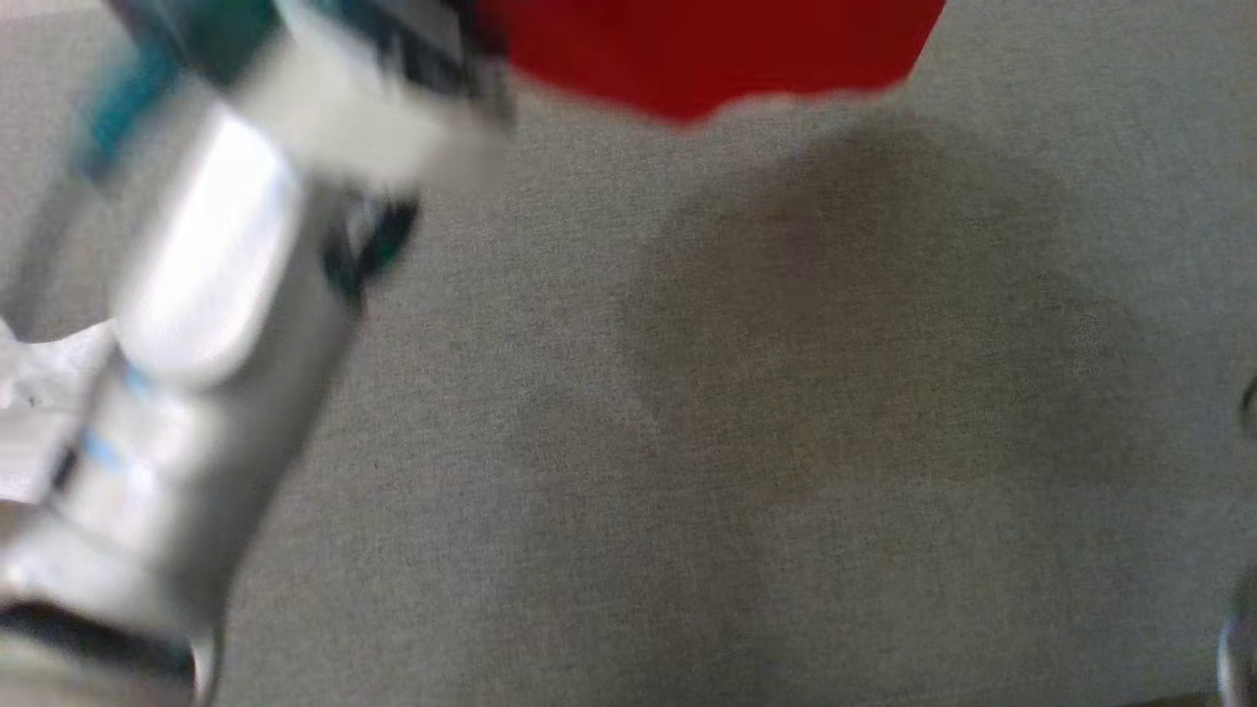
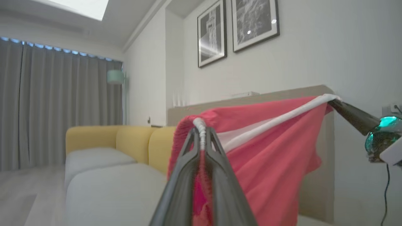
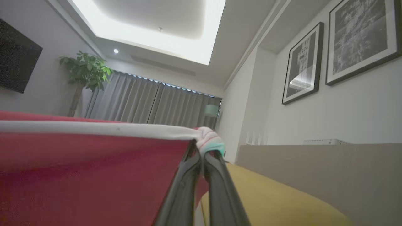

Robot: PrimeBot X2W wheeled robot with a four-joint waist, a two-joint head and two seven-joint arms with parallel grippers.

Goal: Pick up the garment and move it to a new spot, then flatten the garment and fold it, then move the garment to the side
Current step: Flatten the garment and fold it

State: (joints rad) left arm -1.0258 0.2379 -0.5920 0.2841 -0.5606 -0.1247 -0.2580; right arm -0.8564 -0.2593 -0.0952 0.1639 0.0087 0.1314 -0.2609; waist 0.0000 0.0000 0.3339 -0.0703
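We hold the red cloth garment point(image 2: 273, 157), edged with a white band point(image 2: 276, 121), up in the air between both arms. Our left end effector point(image 2: 202, 130) is pressed together on one bunched end of the band, with red cloth spilling down between its dark fingers point(image 2: 185, 175). Our right end effector point(image 3: 204, 153) pinches the other end, which is wadded into a small lump at its tips. The band runs fairly taut from one to the other. Behind the garment stand a yellow-backed sofa with grey seat cushions point(image 2: 103, 175) and two black-framed pictures point(image 2: 238, 28) on a pale wall. In the head view the garment sits at the top, above grey woven fabric point(image 1: 786, 550) that carries a soft shadow. A blurred pale forearm point(image 1: 216, 324) crosses the left side.
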